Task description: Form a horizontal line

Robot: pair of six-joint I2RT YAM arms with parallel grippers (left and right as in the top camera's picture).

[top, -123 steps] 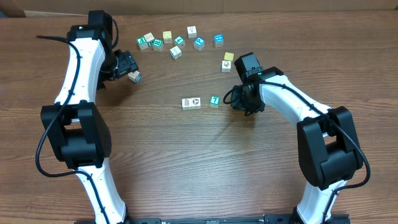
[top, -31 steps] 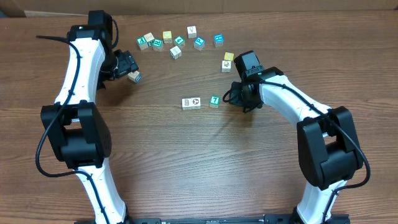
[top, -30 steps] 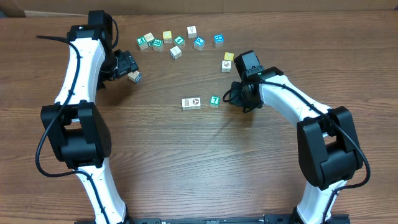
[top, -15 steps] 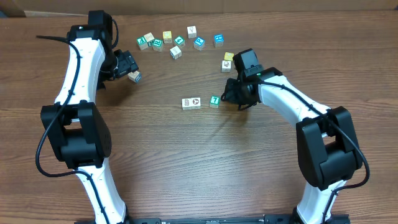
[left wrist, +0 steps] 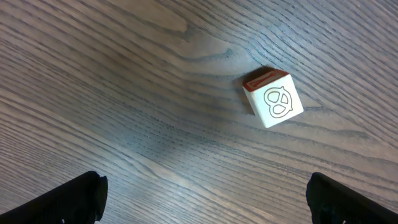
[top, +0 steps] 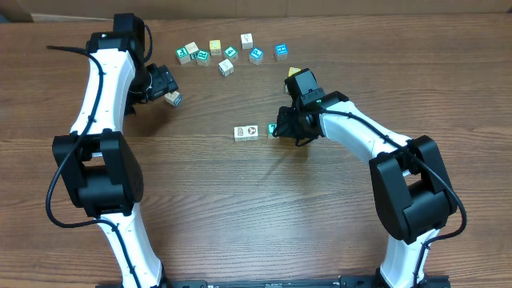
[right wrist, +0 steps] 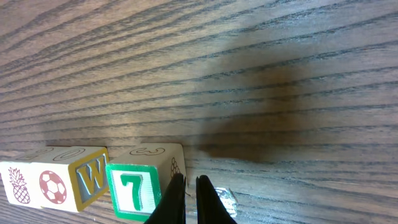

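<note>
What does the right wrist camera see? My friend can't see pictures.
The right gripper, its two black fingers pinched shut, points at a wooden table right beside a block with a green 7. Left of that, block faces show a W, a soccer ball and a pineapple.

Soft, even light from above covers the brown wood-grain table (top: 240,208); overhead shadows are faint. The left wrist view keeps the white pretzel-printed wooden cube (left wrist: 273,98) sharp, while the black fingers (left wrist: 56,199) of the left gripper (left wrist: 205,202) blur at 4 and 8 o'clock. The right wrist view has a broad dim shadow at 1 o'clock.
</note>
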